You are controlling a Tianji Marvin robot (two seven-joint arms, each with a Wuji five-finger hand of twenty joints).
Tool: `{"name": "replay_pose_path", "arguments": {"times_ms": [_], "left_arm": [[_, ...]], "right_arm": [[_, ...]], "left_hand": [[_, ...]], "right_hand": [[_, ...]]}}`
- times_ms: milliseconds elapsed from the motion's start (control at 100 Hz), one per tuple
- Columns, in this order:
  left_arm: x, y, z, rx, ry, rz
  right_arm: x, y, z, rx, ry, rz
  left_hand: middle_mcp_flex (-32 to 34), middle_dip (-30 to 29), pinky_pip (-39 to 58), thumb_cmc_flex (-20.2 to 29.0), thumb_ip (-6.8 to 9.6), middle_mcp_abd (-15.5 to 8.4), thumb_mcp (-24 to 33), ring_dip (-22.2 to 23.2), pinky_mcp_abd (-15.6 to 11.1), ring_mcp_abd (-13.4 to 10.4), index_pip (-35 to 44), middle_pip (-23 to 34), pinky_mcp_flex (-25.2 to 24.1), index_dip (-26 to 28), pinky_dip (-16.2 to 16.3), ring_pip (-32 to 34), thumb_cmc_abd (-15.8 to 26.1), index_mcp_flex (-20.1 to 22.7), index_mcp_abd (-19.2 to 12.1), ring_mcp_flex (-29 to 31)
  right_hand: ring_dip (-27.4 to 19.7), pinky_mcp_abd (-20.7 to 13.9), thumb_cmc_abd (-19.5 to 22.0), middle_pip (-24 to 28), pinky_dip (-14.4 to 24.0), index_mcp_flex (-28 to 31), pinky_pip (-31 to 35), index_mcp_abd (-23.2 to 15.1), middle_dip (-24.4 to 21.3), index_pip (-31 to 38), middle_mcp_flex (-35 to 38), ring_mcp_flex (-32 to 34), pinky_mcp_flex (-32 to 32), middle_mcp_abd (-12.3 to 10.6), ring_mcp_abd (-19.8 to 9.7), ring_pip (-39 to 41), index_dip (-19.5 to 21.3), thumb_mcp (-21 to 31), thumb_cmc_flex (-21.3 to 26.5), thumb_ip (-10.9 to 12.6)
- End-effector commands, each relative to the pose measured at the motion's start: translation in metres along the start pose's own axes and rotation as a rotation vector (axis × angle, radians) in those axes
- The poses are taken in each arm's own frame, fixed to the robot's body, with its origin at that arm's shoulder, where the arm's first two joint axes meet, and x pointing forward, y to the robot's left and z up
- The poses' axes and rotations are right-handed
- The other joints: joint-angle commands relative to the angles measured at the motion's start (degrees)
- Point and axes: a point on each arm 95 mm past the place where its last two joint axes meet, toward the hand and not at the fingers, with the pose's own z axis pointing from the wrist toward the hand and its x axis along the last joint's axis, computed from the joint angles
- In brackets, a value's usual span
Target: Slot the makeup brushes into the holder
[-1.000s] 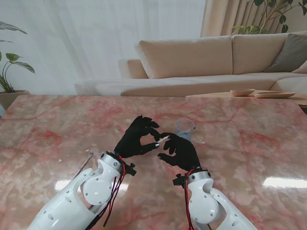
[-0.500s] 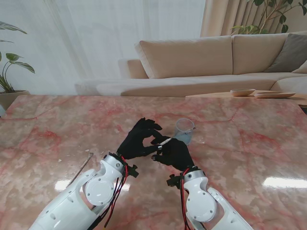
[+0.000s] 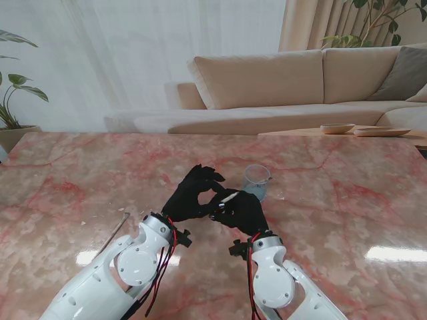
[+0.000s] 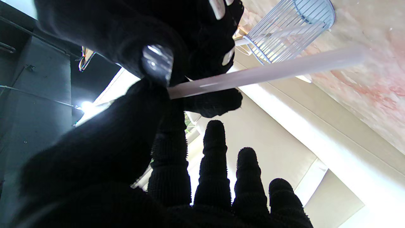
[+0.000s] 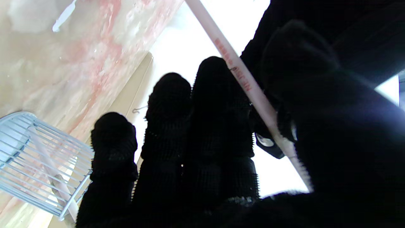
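On the marble table (image 3: pixel 347 200) my left hand (image 3: pixel 190 197) and right hand (image 3: pixel 243 210) meet just short of the wire holder (image 3: pixel 256 181). Both pinch one pale makeup brush (image 3: pixel 229 197), held clear of the tabletop with its free end toward the holder. I judge this a handover: the right should tighten before the left lets go, then tilt the handle steeply over the rim.

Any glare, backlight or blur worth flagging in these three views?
Stand view: sharp, with window glare patches on the table. Left wrist view: left hand backlit to a silhouette, brush soft. Right wrist view: right hand dark against blown-out window, holder blurred.
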Motion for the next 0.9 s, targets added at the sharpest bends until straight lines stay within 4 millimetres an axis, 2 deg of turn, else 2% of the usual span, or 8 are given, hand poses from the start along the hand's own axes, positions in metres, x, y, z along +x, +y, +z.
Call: {"name": "replay_pose_path", "arguments": {"times_ms": [0, 30, 120, 410, 740, 810, 890], "left_arm": [[-0.0001, 0.0024, -0.002, -0.003, -0.002, -0.006], [0.0, 0.0026, -0.0021, -0.002, -0.003, -0.009], [-0.0001, 0.0029, -0.0024, -0.003, -0.004, -0.01], [-0.0006, 0.0034, -0.0031, -0.005, -0.006, -0.012], [-0.0015, 0.0039, -0.0046, -0.003, -0.009, -0.012], [-0.0014, 0.0037, -0.0046, -0.001, -0.008, -0.013], [-0.0016, 0.0033, -0.0046, -0.002, -0.007, -0.012]], "right_arm": [[-0.0015, -0.0054, -0.0013, 0.009, -0.017, 0.02], [-0.0014, -0.0052, -0.0012, 0.008, -0.017, 0.02], [-0.0011, -0.0051, -0.001, 0.004, -0.018, 0.023], [-0.0004, -0.0063, -0.0012, 0.001, -0.026, 0.041], [-0.0015, -0.0069, -0.0018, 0.027, -0.037, 0.046], [-0.0018, -0.0067, -0.0017, 0.03, -0.039, 0.041], [-0.0022, -0.0065, -0.0015, 0.025, -0.043, 0.038]], "left_hand": [[-1.6, -0.5, -2.3, 4.0, 2.34, -1.1, 3.8, -0.1, -0.6, 0.5, 2.4, -0.8, 0.0, 2.1, -1.3, -2.2, 0.7, 3.3, -5.8, -2.8], [-1.6, -0.5, -2.3, 4.1, 2.35, -1.1, 3.8, -0.1, -0.6, 0.5, 2.4, -0.8, 0.0, 2.1, -1.4, -2.2, 0.7, 3.3, -5.8, -2.8], [-1.6, -0.5, -2.4, 4.1, 2.33, -1.2, 3.8, -0.1, -0.6, 0.5, 2.4, -0.9, 0.0, 2.1, -1.6, -2.2, 0.7, 3.2, -5.7, -2.8], [-1.7, -0.5, -2.7, 4.2, 2.31, -1.0, 3.6, -0.1, -0.6, 0.6, 2.6, -0.9, 0.1, 2.0, -2.3, -2.3, 0.8, 3.1, -5.6, -2.8], [-1.6, -0.5, -3.0, 4.3, 2.31, -1.1, 3.6, 0.0, -0.5, 0.6, 2.8, -0.9, 0.2, 1.8, -3.0, -2.2, 0.8, 3.1, -5.6, -2.7], [-1.5, -0.5, -3.0, 4.3, 2.31, -1.1, 3.6, 0.0, -0.5, 0.6, 2.9, -0.9, 0.2, 1.8, -3.1, -2.2, 0.7, 3.1, -5.7, -2.7], [-1.5, -0.5, -3.0, 4.2, 2.24, -1.1, 3.6, 0.0, -0.5, 0.6, 2.9, -0.9, 0.2, 1.8, -3.2, -2.2, 0.9, 2.9, -5.5, -2.7]], "right_hand": [[-1.0, -0.5, -1.8, 0.3, 1.0, 1.4, 4.1, -2.5, -1.3, 4.5, 3.9, 3.6, 1.2, -0.5, -0.9, 0.0, -3.9, -0.9, 3.1, -2.8], [-1.2, -0.5, -1.5, 0.4, 0.9, 1.2, 4.4, -2.8, -1.5, 6.8, 4.3, 4.0, 1.5, -0.6, -0.8, -0.1, -6.1, -1.3, 3.5, -2.5], [-1.3, -0.5, -0.4, 0.6, 1.0, 1.0, 5.3, -3.0, -2.1, 10.3, 5.1, 4.8, 2.1, -0.4, -0.6, -0.2, -9.2, -2.0, 4.1, -2.1], [-1.4, -0.6, 4.2, 1.5, 1.4, 1.5, 6.9, -4.3, -2.8, 15.6, 6.8, 6.1, 2.8, -0.2, -0.1, 0.2, -13.1, -3.8, 5.9, -0.5], [-2.7, -0.2, 10.4, 0.2, 1.7, 2.4, 7.9, -3.0, -5.0, 16.9, 6.8, 6.7, 3.0, 1.3, 1.4, -2.1, -13.7, -4.3, 7.0, 1.7], [-3.1, 0.1, 11.6, -0.3, 2.0, 2.2, 8.2, -3.1, -5.7, 17.6, 7.0, 7.3, 3.4, 2.0, 1.8, -3.0, -12.6, -4.1, 7.0, 2.0], [-3.3, 0.5, 12.3, -0.1, 2.3, 2.0, 8.2, -3.1, -5.7, 18.0, 7.1, 8.2, 4.3, 2.9, 2.4, -3.6, -8.4, -3.8, 7.2, 2.4]]}}
